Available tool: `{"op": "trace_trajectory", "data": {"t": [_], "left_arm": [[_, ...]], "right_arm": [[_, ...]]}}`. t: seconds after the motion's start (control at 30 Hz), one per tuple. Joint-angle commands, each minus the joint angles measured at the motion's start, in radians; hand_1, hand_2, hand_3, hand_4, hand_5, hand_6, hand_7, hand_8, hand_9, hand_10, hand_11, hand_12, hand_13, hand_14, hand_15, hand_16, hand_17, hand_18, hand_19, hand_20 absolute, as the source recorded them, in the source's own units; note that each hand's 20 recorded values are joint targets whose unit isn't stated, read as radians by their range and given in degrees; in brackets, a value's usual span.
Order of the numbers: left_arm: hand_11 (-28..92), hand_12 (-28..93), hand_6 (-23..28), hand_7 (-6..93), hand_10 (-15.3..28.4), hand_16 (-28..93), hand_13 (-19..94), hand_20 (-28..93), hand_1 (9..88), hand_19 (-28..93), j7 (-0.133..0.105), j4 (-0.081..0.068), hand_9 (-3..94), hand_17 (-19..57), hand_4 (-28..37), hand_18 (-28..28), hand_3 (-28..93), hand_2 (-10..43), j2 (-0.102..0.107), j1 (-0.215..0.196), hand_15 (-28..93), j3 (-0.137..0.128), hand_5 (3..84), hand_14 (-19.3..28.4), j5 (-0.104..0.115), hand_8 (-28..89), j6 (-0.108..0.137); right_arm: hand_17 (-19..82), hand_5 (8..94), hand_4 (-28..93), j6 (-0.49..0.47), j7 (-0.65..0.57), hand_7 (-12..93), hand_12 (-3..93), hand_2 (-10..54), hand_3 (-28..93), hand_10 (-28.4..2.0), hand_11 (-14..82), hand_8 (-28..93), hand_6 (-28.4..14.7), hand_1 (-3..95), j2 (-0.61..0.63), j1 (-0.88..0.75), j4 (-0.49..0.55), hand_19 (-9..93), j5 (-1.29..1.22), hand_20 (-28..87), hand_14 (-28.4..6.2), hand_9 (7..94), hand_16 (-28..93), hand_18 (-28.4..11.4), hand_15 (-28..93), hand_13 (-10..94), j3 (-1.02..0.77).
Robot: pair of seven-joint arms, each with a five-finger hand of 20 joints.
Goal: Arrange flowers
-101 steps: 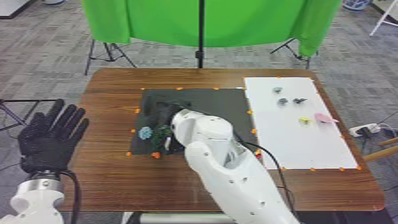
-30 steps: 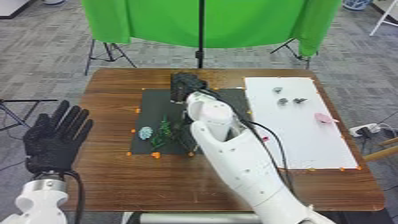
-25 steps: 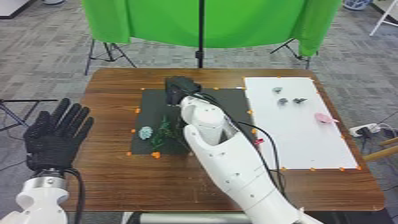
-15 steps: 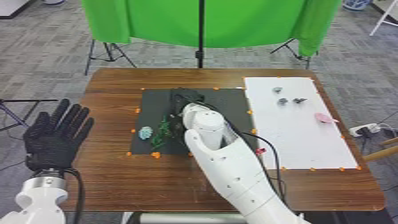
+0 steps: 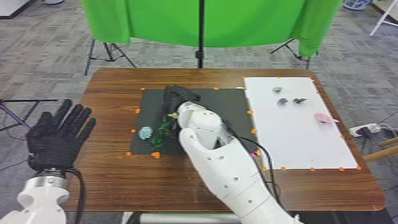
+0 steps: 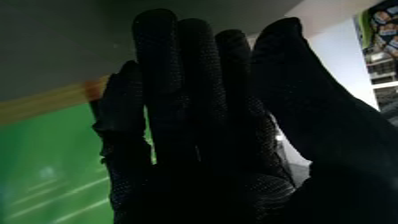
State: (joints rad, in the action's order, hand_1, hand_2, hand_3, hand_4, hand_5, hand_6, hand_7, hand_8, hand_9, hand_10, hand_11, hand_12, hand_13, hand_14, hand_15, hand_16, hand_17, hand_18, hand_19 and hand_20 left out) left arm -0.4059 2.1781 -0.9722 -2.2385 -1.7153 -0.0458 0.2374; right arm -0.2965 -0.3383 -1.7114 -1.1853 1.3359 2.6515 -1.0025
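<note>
In the head view my left hand (image 5: 55, 142) is open beside the table's left edge, fingers straight. My right hand (image 5: 181, 95) is over the far part of the black mat (image 5: 222, 100); in the right wrist view the right hand (image 6: 191, 125) has its fingers extended and the thumb apart, with no flower visible between them. A small yellow flower (image 5: 174, 115) shows close beside the right wrist, above green foliage (image 5: 160, 136). A light blue flower (image 5: 146, 133) lies left of the foliage. On the white board (image 5: 302, 145) are a pink flower (image 5: 323, 118) and several small greyish flowers (image 5: 283, 101).
My right forearm crosses the mat's near edge, with black cables along it. A red-pink item (image 5: 255, 154) shows beside the forearm. Orange markers (image 5: 155, 155) line the mat and board. A green cloth (image 5: 213, 25) hangs behind the brown table (image 5: 111, 175).
The yellow flower has left the white board since the oldest frame and now shows beside the right wrist. My right hand moved out to the mat's far edge, then moved left and lower.
</note>
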Motion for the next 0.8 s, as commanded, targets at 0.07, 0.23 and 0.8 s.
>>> {"op": "trace_trajectory", "data": {"t": [0.07, 0.23, 0.8], "left_arm": [[17, 10, 7.8, 9.6, 13.7, -2, 32, 12, 27.1, 30, 0.007, -0.002, 37.8, -4.7, -28.3, 12.6, 80, 9.8, -0.028, -0.03, 18, -0.013, 43.2, 12.5, 0.005, -9, -0.009], [17, 10, 7.8, 9.7, 13.7, -2, 32, 12, 27.0, 29, 0.014, 0.004, 37.8, -4.6, -28.3, 12.6, 80, 9.8, -0.053, -0.053, 18, -0.027, 43.2, 12.4, -0.002, -9, -0.017], [17, 10, 7.8, 9.8, 13.6, -2, 32, 12, 27.8, 29, -0.004, 0.018, 37.7, -4.5, -28.3, 12.5, 80, 8.6, -0.062, -0.085, 18, -0.058, 43.1, 12.4, -0.019, -9, -0.018]], "right_arm": [[29, 62.4, -28, -0.011, -0.057, 15, 16.4, -9.5, 78, -14.4, 17.4, -12, -2.9, 44.6, 0.073, 0.019, 0.108, 82, -0.115, 40, -11.5, 67.5, 22, -21.4, 44, 63, 0.036], [29, 60.4, -28, -0.048, -0.101, 14, 16.4, -9.5, 79, -16.4, 16.2, -11, -4.1, 40.4, 0.218, -0.019, 0.284, 83, -0.192, 40, -13.1, 64.5, 21, -22.1, 47, 60, -0.008], [18, 50.7, -28, -0.043, -0.267, 10, 13.7, -9.5, 80, -18.4, 7.9, -9, -6.3, 38.1, 0.648, -0.332, 0.492, 71, -0.256, 31, -17.9, 44.8, 15, -22.3, 29, 38, -0.458]]}}
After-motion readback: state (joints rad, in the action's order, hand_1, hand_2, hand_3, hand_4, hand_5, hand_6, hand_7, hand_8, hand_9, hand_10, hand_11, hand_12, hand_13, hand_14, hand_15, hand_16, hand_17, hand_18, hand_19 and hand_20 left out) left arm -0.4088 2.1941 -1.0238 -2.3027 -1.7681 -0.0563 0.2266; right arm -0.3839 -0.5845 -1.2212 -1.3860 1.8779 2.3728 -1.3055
